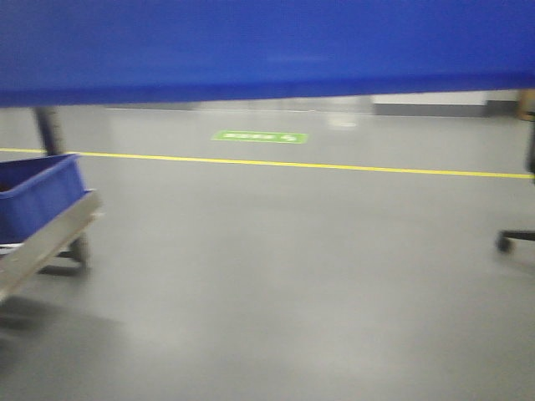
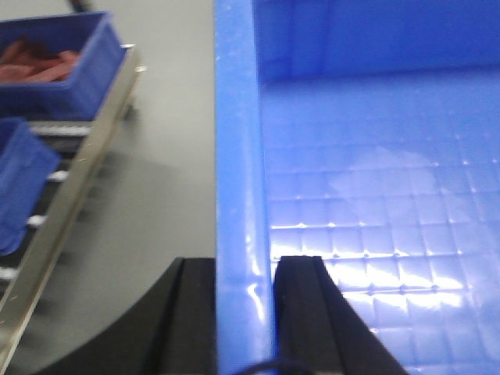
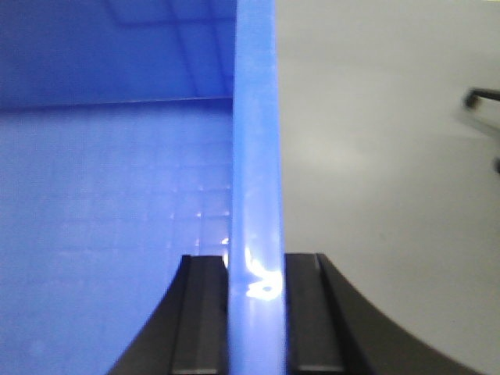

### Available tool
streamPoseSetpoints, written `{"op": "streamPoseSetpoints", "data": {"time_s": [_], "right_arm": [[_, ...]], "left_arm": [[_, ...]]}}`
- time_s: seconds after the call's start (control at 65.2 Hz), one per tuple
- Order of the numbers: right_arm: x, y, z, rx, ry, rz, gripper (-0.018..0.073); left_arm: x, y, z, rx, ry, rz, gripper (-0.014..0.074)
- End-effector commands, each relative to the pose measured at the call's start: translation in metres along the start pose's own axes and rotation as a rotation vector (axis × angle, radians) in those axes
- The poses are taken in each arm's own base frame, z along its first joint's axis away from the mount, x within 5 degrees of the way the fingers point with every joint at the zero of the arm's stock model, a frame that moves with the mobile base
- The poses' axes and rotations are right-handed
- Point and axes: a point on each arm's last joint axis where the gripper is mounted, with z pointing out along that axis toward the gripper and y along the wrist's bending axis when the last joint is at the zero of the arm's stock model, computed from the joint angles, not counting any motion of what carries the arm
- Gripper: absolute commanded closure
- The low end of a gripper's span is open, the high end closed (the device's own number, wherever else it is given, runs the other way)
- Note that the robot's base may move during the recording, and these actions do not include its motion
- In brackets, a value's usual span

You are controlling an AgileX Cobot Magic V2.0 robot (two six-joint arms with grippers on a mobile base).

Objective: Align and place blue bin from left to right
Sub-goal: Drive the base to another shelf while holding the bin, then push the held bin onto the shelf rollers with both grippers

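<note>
Blue plastic fills the top of the blurred front view, where the blue bin (image 1: 267, 46) spans the frame from edge to edge with grey floor (image 1: 292, 276) showing below its lower edge. The left gripper (image 2: 244, 266) pinches the bin's left wall, one black finger (image 2: 308, 312) inside and the other outside. The right gripper (image 3: 255, 262) clamps the right wall the same way.

A yellow line (image 1: 334, 165) and a green floor marker (image 1: 260, 136) cross the wide bare floor ahead. A metal rack (image 1: 50, 238) carrying a smaller blue bin (image 1: 38, 196) stands at the left, and a dark wheeled base (image 1: 514, 238) sits at the right edge.

The left wrist view shows the bin's gridded bottom, a strip of floor between bin and rack, and reddish contents (image 2: 39, 62) in a rack bin. The right wrist view shows open floor beside the right wall.
</note>
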Motion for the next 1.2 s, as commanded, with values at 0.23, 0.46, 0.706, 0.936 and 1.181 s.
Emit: {"op": "streamPoseSetpoints", "data": {"time_s": [0.23, 0.46, 0.706, 0.936, 1.181], "right_arm": [[-0.0177, 0.0142, -0.0085, -0.178, -0.185, -0.011, 0.0629], [-0.0177, 0.0142, -0.0085, -0.178, -0.185, -0.011, 0.0629], [-0.0177, 0.0142, -0.0085, -0.178, -0.185, -0.011, 0.0629], [-0.0177, 0.0142, -0.0085, -0.178, -0.185, -0.011, 0.0629], [-0.0177, 0.0142, -0.0085, -0.178, -0.185, -0.011, 0.0629]], "left_arm": [[-0.0088, -0.0034, -0.0058, 0.053, -0.09, 0.01, 0.0707], [-0.0088, -0.0034, -0.0058, 0.053, -0.09, 0.01, 0.0707], [-0.0088, -0.0034, -0.0058, 0.053, -0.09, 0.01, 0.0707], [-0.0088, -0.0034, -0.0058, 0.053, -0.09, 0.01, 0.0707], [-0.0088, -0.0034, -0.0058, 0.053, -0.09, 0.01, 0.0707]]}}
